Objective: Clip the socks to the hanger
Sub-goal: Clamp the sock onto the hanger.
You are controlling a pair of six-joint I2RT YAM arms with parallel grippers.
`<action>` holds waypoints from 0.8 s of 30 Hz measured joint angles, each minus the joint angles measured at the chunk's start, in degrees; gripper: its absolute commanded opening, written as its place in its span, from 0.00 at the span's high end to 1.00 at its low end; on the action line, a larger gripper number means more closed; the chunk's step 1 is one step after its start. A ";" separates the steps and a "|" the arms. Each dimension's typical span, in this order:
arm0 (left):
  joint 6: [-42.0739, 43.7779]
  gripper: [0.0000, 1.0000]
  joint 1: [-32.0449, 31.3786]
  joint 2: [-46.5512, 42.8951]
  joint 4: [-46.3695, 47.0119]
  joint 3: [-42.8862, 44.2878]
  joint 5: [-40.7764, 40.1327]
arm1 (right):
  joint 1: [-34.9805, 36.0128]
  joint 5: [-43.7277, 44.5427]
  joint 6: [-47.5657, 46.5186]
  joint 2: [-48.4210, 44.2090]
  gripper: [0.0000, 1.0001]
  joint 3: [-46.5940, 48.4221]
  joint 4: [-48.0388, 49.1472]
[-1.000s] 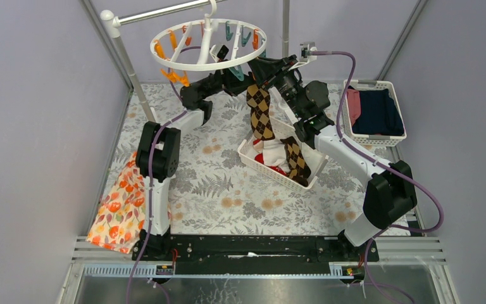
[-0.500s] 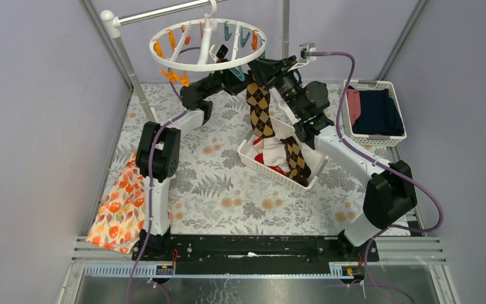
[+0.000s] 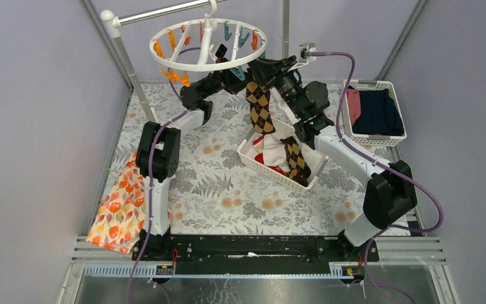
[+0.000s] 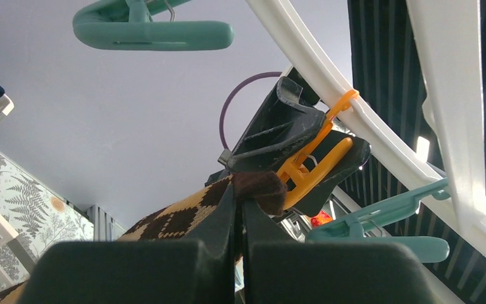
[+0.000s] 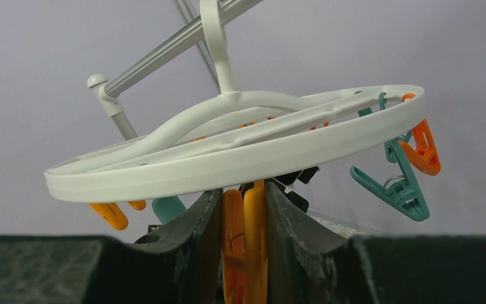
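We see the left gripper (image 4: 239,201) pressed together on the dark cuff of an argyle sock (image 3: 261,113), which hangs from it down into the white basket (image 3: 248,159). There the other socks (image 3: 272,153) lie (a second argyle one draped over the rim). The right gripper (image 5: 243,212) is clamped on an orange clothespin (image 5: 243,250) dangling under the near rim of the hanger (image 5: 228,161). The cuff sits right at that pin's mouth; we cannot tell whether it is between the pin's jaws. Both arms reach up and inward, their wrists meeting beneath the ring.
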 measured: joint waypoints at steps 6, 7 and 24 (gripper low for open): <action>0.22 1.00 -0.70 0.00 0.00 0.00 -0.26 | 0.00 0.00 0.02 0.00 0.75 0.00 0.00; 0.31 1.00 -0.85 0.00 0.00 0.00 -0.24 | 0.00 0.00 0.02 0.00 0.75 0.00 0.00; 1.62 1.00 -2.01 0.00 0.00 -0.79 -0.59 | 0.00 0.20 -2.01 0.00 0.75 0.00 -0.02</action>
